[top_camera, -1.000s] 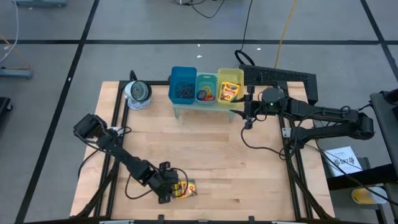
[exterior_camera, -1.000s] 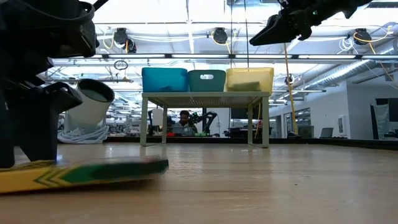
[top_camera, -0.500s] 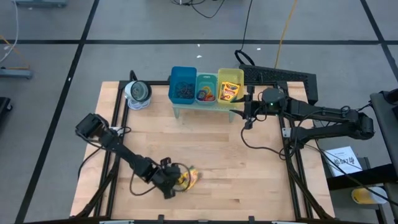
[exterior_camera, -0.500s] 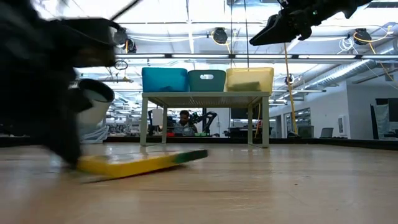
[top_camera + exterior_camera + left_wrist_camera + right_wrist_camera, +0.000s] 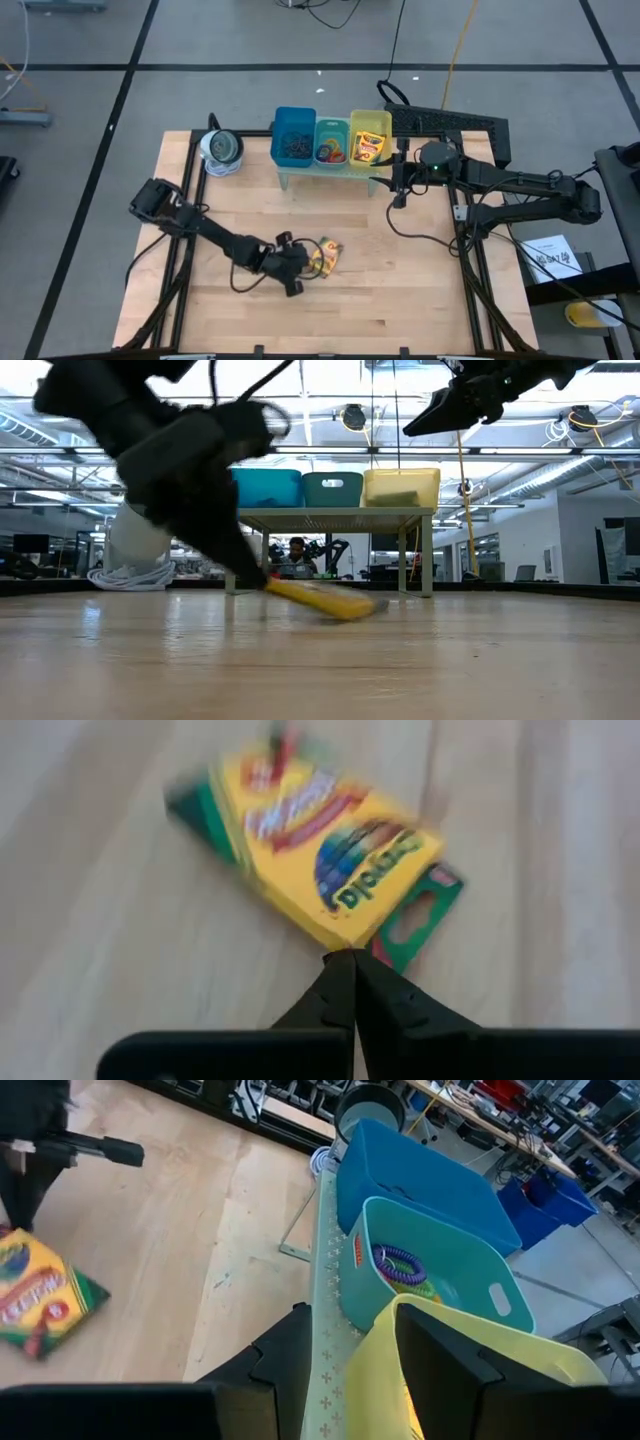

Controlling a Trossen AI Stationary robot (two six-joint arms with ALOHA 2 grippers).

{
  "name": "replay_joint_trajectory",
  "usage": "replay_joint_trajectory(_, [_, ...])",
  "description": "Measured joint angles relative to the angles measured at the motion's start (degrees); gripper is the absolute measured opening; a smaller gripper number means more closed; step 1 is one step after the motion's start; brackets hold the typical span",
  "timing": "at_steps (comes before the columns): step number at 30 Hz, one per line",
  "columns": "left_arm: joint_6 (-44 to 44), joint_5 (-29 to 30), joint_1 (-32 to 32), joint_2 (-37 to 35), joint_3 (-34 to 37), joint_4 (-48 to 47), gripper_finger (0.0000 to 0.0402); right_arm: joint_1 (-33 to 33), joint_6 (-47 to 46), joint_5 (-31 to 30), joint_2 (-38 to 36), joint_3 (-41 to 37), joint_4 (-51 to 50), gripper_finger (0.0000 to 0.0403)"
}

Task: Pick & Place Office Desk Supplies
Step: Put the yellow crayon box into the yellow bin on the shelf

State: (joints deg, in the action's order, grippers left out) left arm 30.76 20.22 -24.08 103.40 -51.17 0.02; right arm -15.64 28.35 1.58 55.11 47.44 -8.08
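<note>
A yellow-and-green crayon box point(image 5: 327, 256) lies near the table's middle, a little toward the near edge; it also shows in the left wrist view point(image 5: 310, 850). My left gripper point(image 5: 306, 266) is at the box's left end, shut point(image 5: 347, 958). My right gripper point(image 5: 350, 1310) hangs open high in front of the yellow bin point(image 5: 369, 138), touching nothing point(image 5: 440, 410). The yellow bin holds more crayon boxes point(image 5: 368, 150), the teal bin point(image 5: 331, 142) holds coloured ring bands point(image 5: 398, 1265), and the blue bin point(image 5: 293, 137) holds dark wiry loops. My left gripper has its shut fingertips on the crayon box's near corner point(image 5: 345, 942), beside the green tab. The fingers slant down from the table's left. In the low view the box point(image 5: 320, 600) slopes down from the gripper end toward its far end. Whether it is lifted clear, I cannot tell.
The three bins stand in a row on a small white rack point(image 5: 330, 518) at the table's far edge. A round white open container sits at the far left. Bare wood point(image 5: 400, 290) spreads right of the box.
My left gripper has shut and swung from the near edge toward the table's right and far side. The crayon box has gone along with it, turning about; its gripper end now stands higher than its other end.
</note>
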Motion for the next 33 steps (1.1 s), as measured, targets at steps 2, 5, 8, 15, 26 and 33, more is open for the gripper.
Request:
replay_joint_trajectory(2, [-2.8, 0.0, 0.6, -0.1, -1.5, 0.3, 0.0002, 0.0, -0.7, 0.0, 0.0, 0.0, 0.0, 0.0135])
replay_joint_trajectory(5, [-7.0, -0.4, 1.1, -0.1, -3.9, 0.2, 0.0001, 0.0, -0.9, 0.0, 0.0, 0.0, -0.1, 0.0134])
replay_joint_trajectory(8, [-10.5, -0.9, 1.6, -0.2, -5.9, -0.9, 0.0001, 0.0, -1.6, 0.0, 0.0, 0.0, -0.1, 0.0134])
replay_joint_trajectory(15, [-11.2, -7.7, 2.0, -0.2, -6.0, -6.6, 0.0020, 0.1, -9.1, 9.2, 0.1, -0.7, -2.6, 0.0139])
replay_joint_trajectory(26, [-9.1, -10.1, -0.5, 2.9, -6.1, -2.6, 0.0118, 7.7, -32.1, 18.2, 2.6, -18.0, 19.1, 0.0192])
replay_joint_trajectory(33, [-13.0, -9.4, -2.8, 7.3, -6.1, 2.0, 0.0139, 10.0, -33.9, 13.8, 11.4, -21.0, 28.4, 0.0218])
